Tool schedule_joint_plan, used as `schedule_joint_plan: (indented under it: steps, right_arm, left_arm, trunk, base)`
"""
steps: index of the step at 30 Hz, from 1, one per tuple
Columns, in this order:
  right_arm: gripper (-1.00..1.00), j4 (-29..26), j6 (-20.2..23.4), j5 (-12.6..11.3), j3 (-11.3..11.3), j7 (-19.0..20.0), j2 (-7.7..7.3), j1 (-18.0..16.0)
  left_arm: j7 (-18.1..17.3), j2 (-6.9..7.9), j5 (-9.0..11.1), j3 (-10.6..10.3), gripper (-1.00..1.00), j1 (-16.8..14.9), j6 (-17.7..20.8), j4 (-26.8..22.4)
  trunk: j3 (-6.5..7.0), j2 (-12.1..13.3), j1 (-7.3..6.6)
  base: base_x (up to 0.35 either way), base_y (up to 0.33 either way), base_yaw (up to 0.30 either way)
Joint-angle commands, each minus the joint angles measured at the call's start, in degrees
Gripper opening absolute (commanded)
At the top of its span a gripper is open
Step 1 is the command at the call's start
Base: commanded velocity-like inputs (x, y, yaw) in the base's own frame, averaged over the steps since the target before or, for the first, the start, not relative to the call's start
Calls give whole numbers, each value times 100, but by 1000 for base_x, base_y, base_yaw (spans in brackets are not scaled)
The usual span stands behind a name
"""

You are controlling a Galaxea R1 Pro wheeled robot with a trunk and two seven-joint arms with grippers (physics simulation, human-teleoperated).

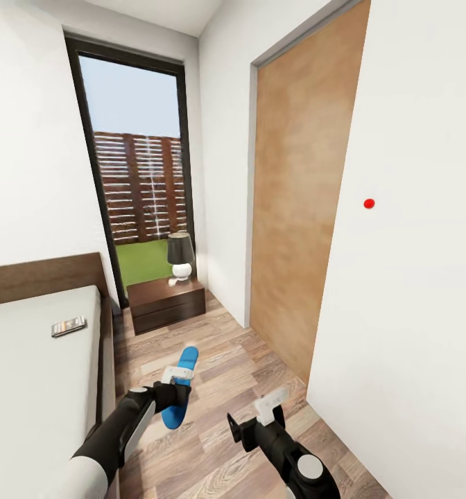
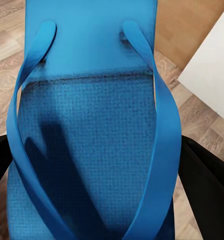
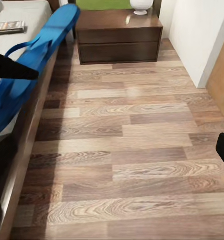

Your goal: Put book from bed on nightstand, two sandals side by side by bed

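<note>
blue sandal beside bed, nightstand beyond, book

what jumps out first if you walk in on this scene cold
The bright blue sandal stands out, held in the left gripper above the wood floor beside the bed. Next, the tall window showing fence and grass, with a dark nightstand and lamp below it.

I see a table lamp with a dark shade and white round base, a tall black-framed window behind it showing a slatted fence and grass, a light wooden door at my right, and a red dot, maybe a marker, on the white wall.
</note>
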Motion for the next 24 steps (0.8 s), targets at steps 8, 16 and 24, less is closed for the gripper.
schedule_joint_plan:
  steps: [8,16,24]
  right_arm:
    - [100,240,105,-2,17,-5,15,-6]
    - [100,443,-204,21,34,-17,8,-1]
    - [100,766,-290,7,10,-30,21,0]
  left_arm:
    - [-6,-13,45,-2,-100,-60,176,-48]
    - [-6,-26,49,7,-100,-67,200,-60]
    - [-1,-26,50,13,-100,-67,198,-94]
  trunk:
    - [-12,-10,2]
    - [-12,-10,2]
    - [-12,-10,2]
  base:
    - [0,0,0]
    - [0,0,0]
    - [0,0,0]
